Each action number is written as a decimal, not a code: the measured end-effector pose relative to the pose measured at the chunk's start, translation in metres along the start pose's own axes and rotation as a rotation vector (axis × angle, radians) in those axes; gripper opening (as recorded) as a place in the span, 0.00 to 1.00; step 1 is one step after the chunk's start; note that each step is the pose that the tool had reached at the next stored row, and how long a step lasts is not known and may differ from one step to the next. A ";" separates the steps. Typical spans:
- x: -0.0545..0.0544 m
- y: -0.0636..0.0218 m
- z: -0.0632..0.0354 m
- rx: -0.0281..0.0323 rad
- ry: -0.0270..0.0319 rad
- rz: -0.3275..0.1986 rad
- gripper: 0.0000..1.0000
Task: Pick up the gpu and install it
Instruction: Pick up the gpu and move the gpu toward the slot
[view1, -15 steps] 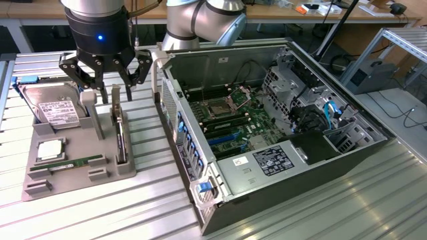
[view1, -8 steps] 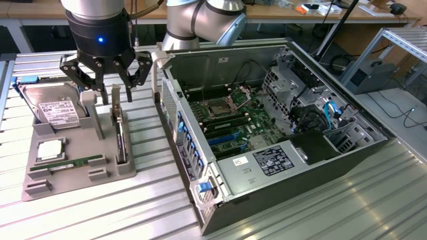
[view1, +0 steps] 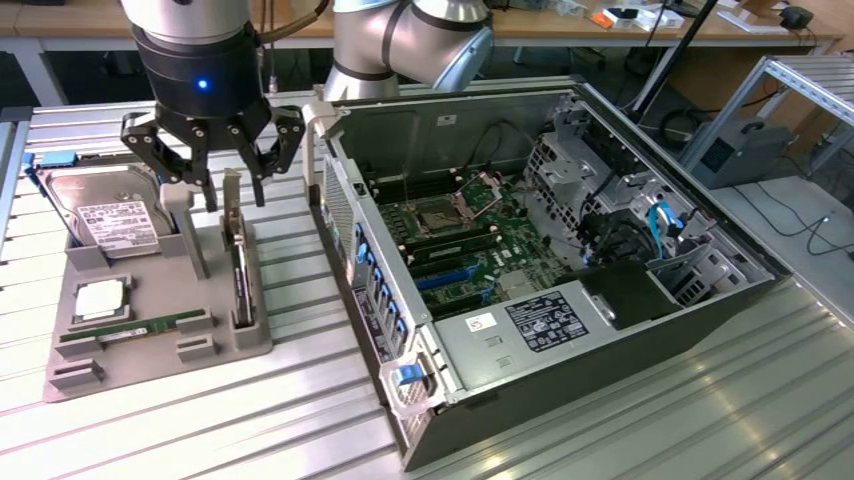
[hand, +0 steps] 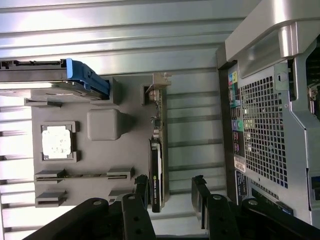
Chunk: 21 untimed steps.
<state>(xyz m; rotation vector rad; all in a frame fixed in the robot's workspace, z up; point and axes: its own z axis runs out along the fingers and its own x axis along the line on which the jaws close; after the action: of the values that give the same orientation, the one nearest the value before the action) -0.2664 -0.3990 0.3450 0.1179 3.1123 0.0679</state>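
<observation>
Gpu (view1: 239, 262) (hand: 156, 170) stands upright on its long edge in a slot of the grey holder (view1: 160, 360) (hand: 102, 125), thin and dark, with its silver bracket at the far end. Over that end hangs the tool (view1: 224, 175) (hand: 170, 185), spread wide and holding nothing. In the wrist view its fingertips (hand: 142, 184) flank the board, which sits much nearer one finger than the other; I cannot tell whether they touch.

On the same holder, in the exterior view, a hard drive (view1: 114, 215) (hand: 45, 80) with a white label leans at ten o'clock from the board, a square processor chip (view1: 100, 300) (hand: 56, 141) lies at eight o'clock, and a narrow green memory stick (view1: 154, 325) (hand: 80, 175) sits just below that.

The holder rests on a ribbed metal tabletop (view1: 267, 420) – at three o'clock from it lies the open computer case (view1: 667, 310) (hand: 270, 125), its motherboard (view1: 454, 235) exposed.
</observation>
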 end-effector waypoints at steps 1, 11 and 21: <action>0.000 0.0000 0.0004 0.0000 0.0000 0.000 0.48; 0.000 -0.0002 0.0038 0.0000 -0.0001 0.000 0.48; 0.000 -0.0003 0.0071 0.0000 -0.0001 0.000 0.48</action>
<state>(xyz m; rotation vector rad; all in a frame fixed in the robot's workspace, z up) -0.2664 -0.3989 0.3379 0.1180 3.1122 0.0680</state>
